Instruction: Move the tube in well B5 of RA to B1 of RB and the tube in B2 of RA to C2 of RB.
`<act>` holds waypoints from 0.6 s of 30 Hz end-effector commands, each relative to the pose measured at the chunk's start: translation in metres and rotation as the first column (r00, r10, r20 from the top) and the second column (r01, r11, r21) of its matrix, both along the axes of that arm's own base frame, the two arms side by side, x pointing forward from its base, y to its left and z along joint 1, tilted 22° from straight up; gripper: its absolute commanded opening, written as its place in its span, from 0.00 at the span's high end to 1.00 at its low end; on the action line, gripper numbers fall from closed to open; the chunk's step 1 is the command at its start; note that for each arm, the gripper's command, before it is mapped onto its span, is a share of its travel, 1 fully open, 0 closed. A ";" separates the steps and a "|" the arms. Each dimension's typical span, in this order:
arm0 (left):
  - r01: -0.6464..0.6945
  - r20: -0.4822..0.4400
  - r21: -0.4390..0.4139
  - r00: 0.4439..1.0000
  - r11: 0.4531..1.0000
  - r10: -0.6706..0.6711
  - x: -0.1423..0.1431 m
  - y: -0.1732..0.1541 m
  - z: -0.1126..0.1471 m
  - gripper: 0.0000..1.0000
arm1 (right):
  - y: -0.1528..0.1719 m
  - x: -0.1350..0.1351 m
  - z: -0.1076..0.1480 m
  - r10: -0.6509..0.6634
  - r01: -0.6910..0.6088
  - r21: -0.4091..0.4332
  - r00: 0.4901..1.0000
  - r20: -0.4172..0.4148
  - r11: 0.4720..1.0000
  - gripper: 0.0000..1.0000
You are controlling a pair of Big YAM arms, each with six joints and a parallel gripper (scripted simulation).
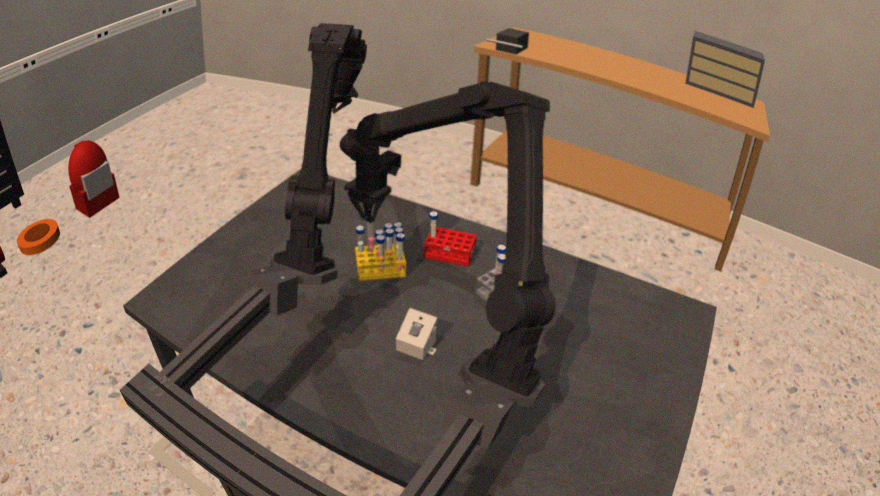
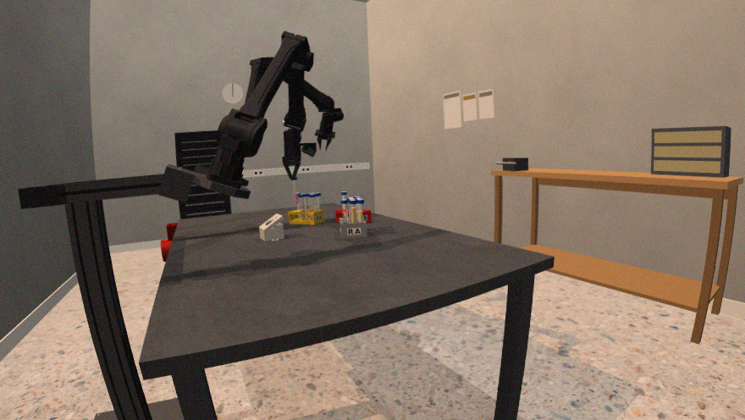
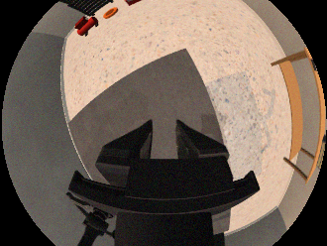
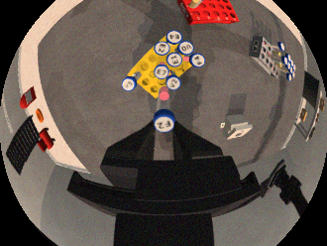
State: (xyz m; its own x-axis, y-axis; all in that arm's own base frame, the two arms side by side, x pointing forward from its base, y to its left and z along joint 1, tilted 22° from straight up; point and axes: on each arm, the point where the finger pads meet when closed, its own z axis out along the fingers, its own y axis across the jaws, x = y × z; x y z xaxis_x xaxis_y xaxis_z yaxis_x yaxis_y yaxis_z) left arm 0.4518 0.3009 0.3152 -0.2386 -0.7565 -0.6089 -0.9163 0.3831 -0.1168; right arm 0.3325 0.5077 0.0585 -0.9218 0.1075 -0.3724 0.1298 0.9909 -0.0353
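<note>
Gripping a blue-capped tube (image 1: 369,229) (image 2: 295,186) (image 4: 163,121) in the right gripper (image 1: 368,216) (image 2: 292,176) (image 4: 163,124), above the yellow rack (image 1: 384,270) (image 2: 306,220) (image 4: 137,66), with the left gripper (image 1: 340,107) (image 2: 324,146) (image 3: 164,124) partly open, nothing between its fingers.
</note>
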 end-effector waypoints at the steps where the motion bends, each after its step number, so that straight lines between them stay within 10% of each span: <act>1: -0.001 0.035 0.019 0.999 1.000 0.000 0.004 0.003 0.020 0.70 | 0.007 -0.011 0.015 0.007 -0.008 0.041 1.000 0.023 0.999 1.00; 18: -0.001 0.035 0.019 0.999 1.000 0.000 0.004 0.003 0.020 0.70 | -0.009 -0.028 0.006 0.007 -0.008 0.040 1.000 0.022 0.999 1.00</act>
